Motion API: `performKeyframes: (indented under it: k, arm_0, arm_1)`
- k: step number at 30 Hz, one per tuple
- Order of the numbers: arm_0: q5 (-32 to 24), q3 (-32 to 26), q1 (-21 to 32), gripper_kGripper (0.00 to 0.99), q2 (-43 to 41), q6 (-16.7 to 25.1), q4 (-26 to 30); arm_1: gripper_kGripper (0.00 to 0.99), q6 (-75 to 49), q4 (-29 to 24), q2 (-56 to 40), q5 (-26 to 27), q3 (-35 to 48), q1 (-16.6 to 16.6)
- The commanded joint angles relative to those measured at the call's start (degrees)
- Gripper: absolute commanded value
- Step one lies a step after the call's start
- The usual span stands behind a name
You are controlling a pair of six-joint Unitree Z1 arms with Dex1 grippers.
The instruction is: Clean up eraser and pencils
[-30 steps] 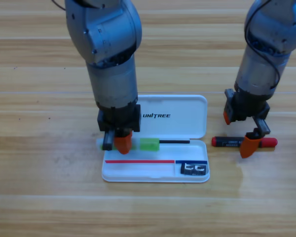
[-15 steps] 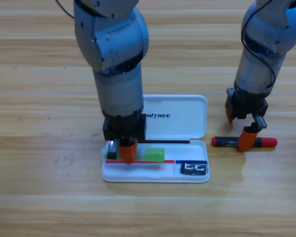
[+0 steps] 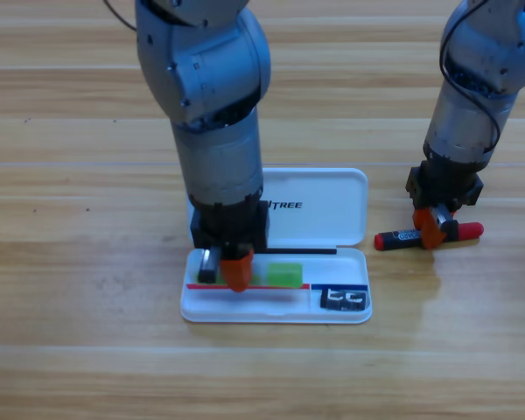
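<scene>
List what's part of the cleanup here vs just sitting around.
Job:
- eraser, in the case's lower right compartment
- green-ended pencil, held above the case in the left gripper
- red-ended pencil, on the table between the right gripper's fingers

Lying about:
- nothing else in view

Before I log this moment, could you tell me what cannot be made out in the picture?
- High view: part of the green-ended pencil above the white case, hidden by the left gripper.
- High view: the middle of the red-ended pencil, covered by the right gripper.
- High view: the eraser markings, too small to read.
</scene>
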Motion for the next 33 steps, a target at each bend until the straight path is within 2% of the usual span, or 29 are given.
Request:
performKeyframes:
  k: [1,11,17,18,20,21,22,33]
  arm_0:
    - [-0.59,-0.19,-1.67,0.000,4.24,-0.58,0.57]
    - [-0.15,-0.37,-1.76,0.000,5.30,-0.75,0.57]
    - [0.99,-0.99,-1.67,0.000,4.95,-1.72,0.83]
    - [1.17,-0.99,-1.76,0.100,4.77,-1.98,0.92]
    - [1.26,-0.81,-1.67,0.804,4.51,-2.07,1.00]
    - [1.35,-0.81,-1.76,0.966,4.42,-2.16,1.00]
    - [1.26,-0.63,-1.67,0.990,4.24,-2.25,1.00]
    - [1.87,-0.11,-1.67,0.990,2.75,-2.51,1.44]
  arm_1:
    - [0.000,2.72,0.74,0.53,0.43,2.97,-1.30]
    - [0.000,12.74,7.34,-11.34,0.34,2.79,0.64]
    - [0.000,14.32,11.12,-14.06,2.89,2.53,2.57]
    - [0.000,14.50,11.38,-14.15,3.15,2.44,2.83]
    - [0.000,15.02,11.73,-14.06,3.42,2.09,3.45]
    - [0.000,15.38,11.64,-14.06,3.51,1.91,3.71]
    - [0.000,15.64,11.73,-14.06,3.51,1.82,4.06]
    - [0.000,18.19,14.19,-13.80,6.32,-1.87,8.28]
